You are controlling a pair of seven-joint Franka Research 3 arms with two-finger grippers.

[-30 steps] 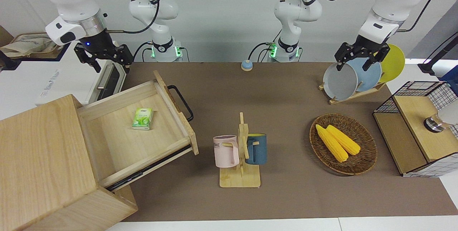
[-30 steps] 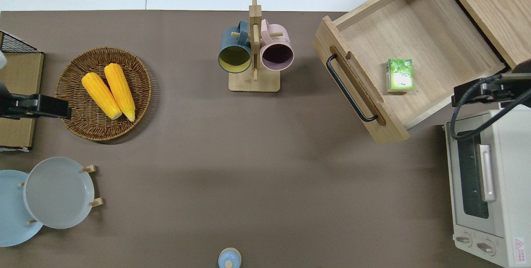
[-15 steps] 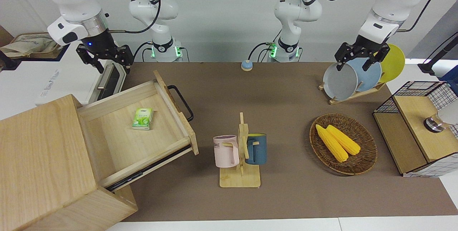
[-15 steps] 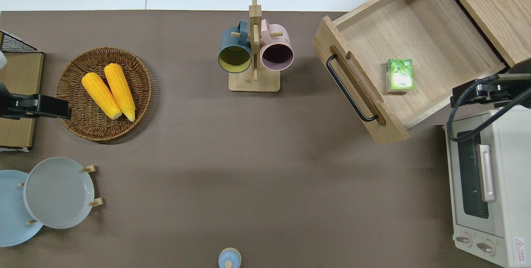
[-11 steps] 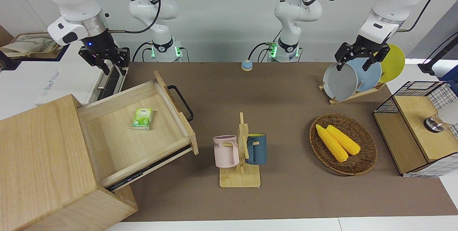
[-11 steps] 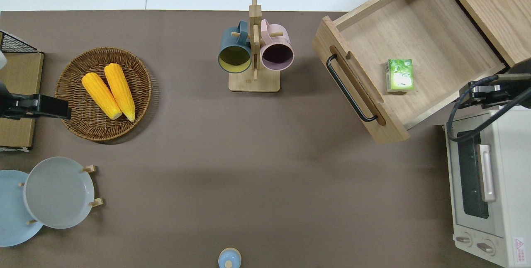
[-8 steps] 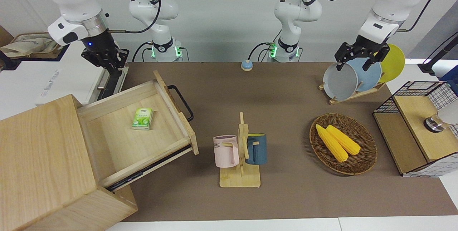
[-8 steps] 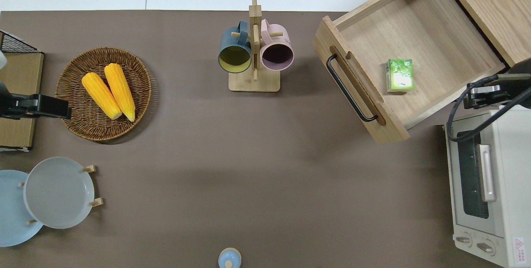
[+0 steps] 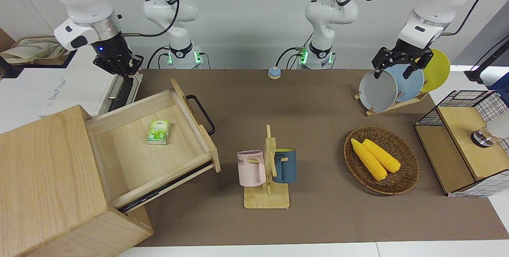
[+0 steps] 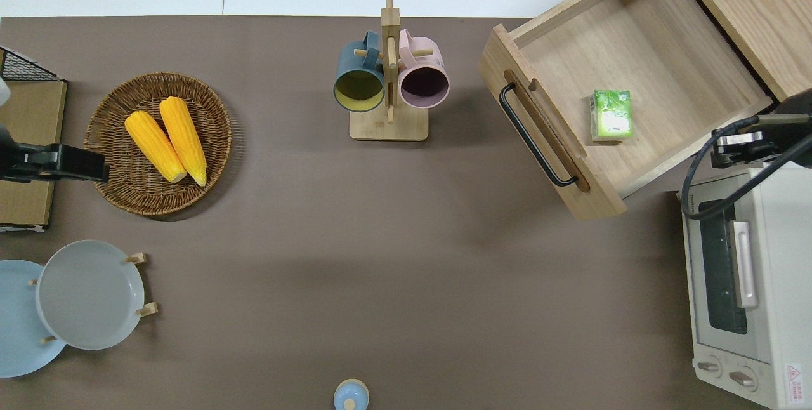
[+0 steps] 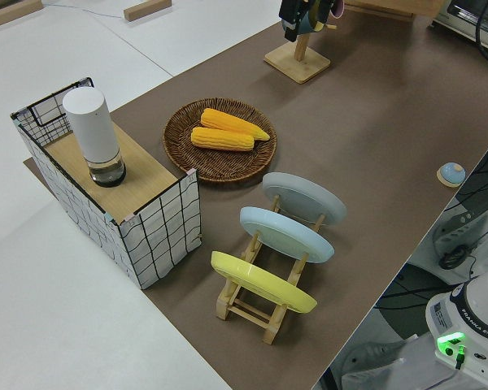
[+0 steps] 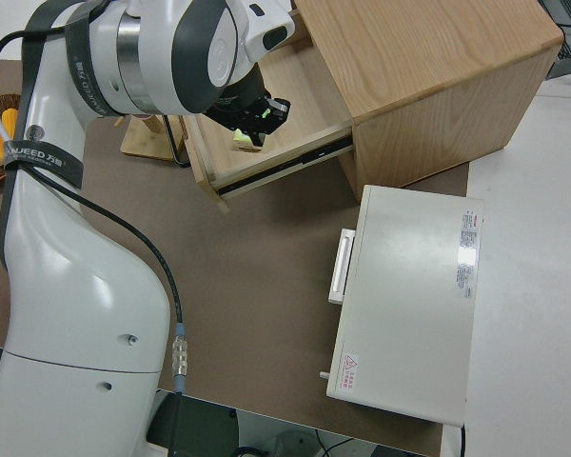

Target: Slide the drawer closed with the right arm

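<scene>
The drawer stands pulled far out of the big light-wood box, at the right arm's end of the table. Its black bar handle faces the table's middle. A small green carton lies on the drawer floor. My right gripper hangs with its fingers together and nothing between them. From overhead the right gripper is over the gap between the drawer's side wall and the toaster oven. The left arm is parked, its gripper open.
A mug rack with a pink and a blue mug stands just off the drawer's front corner. A wicker basket with two corn cobs, a plate rack and a wire-mesh cabinet fill the left arm's end.
The right gripper's fingers have come together from wide open, and the hand has drawn back slightly toward the toaster oven. The drawer and the left arm have not moved.
</scene>
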